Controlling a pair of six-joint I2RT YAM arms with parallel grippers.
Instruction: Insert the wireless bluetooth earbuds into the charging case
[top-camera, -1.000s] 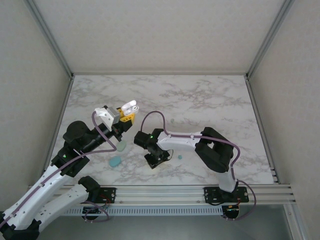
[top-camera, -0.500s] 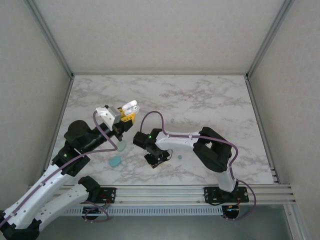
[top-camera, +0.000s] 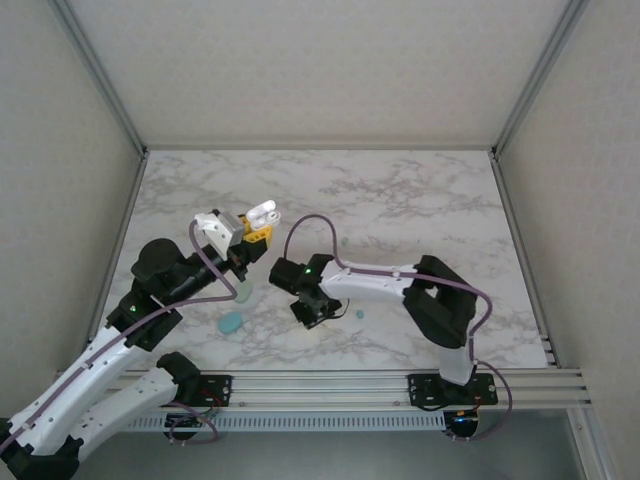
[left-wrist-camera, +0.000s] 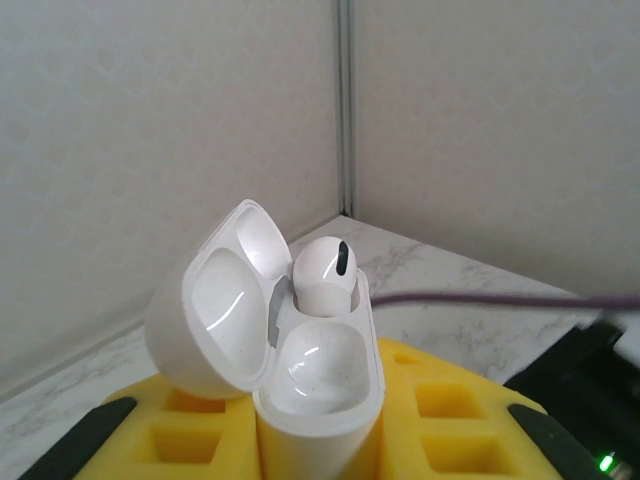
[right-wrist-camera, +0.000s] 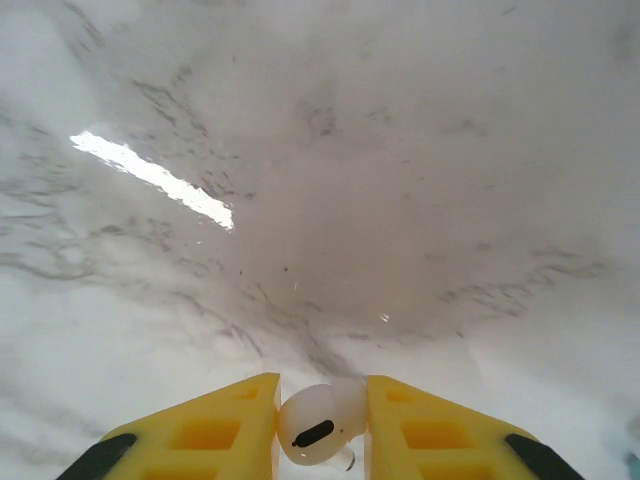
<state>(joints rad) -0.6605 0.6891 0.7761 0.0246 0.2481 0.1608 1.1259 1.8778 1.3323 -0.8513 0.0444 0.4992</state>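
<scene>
The right jaws are pinching a white earbud (right-wrist-camera: 320, 428) at lower centre. It looks light and glossy, likely slipping unless gripped across its bulb. The left jaws are clamping the open charging case (left-wrist-camera: 322, 395) at mid-frame.

The case (left-wrist-camera: 320, 400) and the earbud (left-wrist-camera: 325, 272) at its 12 o'clock end are glossy, smooth white plastic, as is the second earbud (right-wrist-camera: 318, 425). The yellow fingers (left-wrist-camera: 490, 420) look matt. The marble-patterned table (right-wrist-camera: 400, 200) is smooth with a soft sheen. The rails (top-camera: 400, 380) are dull metal.
</scene>
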